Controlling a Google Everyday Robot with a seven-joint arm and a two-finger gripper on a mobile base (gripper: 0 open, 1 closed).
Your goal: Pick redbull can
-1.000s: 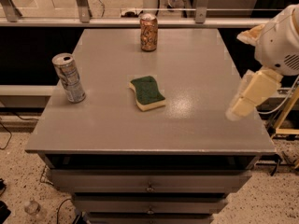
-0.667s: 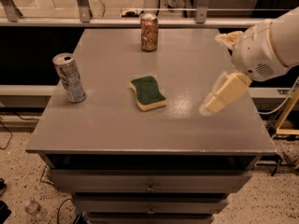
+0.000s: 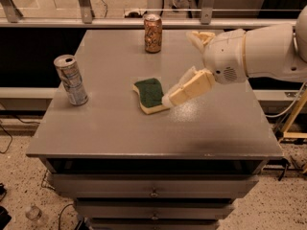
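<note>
The redbull can [image 3: 71, 80] is standing upright near the left edge of the table [image 3: 120, 133], well apart from everything else on it.

1. The grey table is carrying every item. Drawers [image 3: 153, 186] are sitting beneath its top.
2. My arm [image 3: 268, 51] is reaching in from the right side, above the right half of the top.
3. My gripper [image 3: 178, 67] is hanging over the middle of the table, well apart from the redbull can. My fingers [image 3: 189, 87] are standing wide apart and are holding nothing. The lower one is pointing down and left, with its tip at the right edge of the sponge [image 3: 149, 94]. I cannot tell whether it is touching the sponge.
4. The green-topped sponge is lying flat between my gripper and the redbull can.
5. A brown-gold can [image 3: 153, 33] is standing at the far edge. It is not the target.

Handling judgement: the redbull can is showing an opened top, so I am treating it as light and possibly empty. Its thin metal wall is likely to dent under hard pressure, and its smooth surface is likely to slip. Being tall and slim, it is also likely to tip if it is nudged near the top.

Grip point: I am planning to take it at mid-height across the body, one finger on each side. I would close only until the can is secure.
</note>
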